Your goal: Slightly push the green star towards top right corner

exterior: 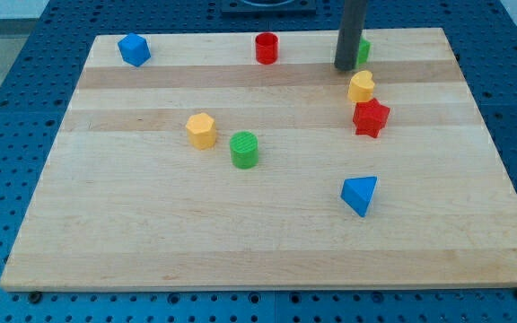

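The green star [363,50] lies near the view's top right, mostly hidden behind my rod; only its right edge shows. My tip [345,67] rests on the board just left of and below the star, touching or almost touching it. A yellow heart-shaped block [361,87] lies just below the tip, and a red star [371,117] sits right under that.
A red cylinder [267,48] stands at the top middle and a blue block [134,49] at the top left. A yellow hexagon block [202,130] and a green cylinder [244,149] sit mid-board. A blue triangle [360,195] lies lower right. The wooden board [106,242] ends near the star.
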Available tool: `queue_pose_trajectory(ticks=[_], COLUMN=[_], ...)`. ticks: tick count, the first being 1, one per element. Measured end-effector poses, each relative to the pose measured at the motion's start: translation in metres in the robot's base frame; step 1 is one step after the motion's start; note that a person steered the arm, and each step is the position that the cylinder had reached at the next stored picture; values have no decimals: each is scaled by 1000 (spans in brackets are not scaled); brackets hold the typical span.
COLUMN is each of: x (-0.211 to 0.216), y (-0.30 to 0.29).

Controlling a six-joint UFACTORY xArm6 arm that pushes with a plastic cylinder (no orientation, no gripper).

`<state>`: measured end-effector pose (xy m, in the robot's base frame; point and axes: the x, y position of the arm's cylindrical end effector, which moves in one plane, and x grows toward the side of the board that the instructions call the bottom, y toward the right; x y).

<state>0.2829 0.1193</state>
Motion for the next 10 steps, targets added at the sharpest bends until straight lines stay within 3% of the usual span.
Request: queue_pose_trajectory(ticks=[1, 3, 5, 6, 10], x=[-16, -33, 5, 4, -19], y=[-64, 2, -26, 7, 22])
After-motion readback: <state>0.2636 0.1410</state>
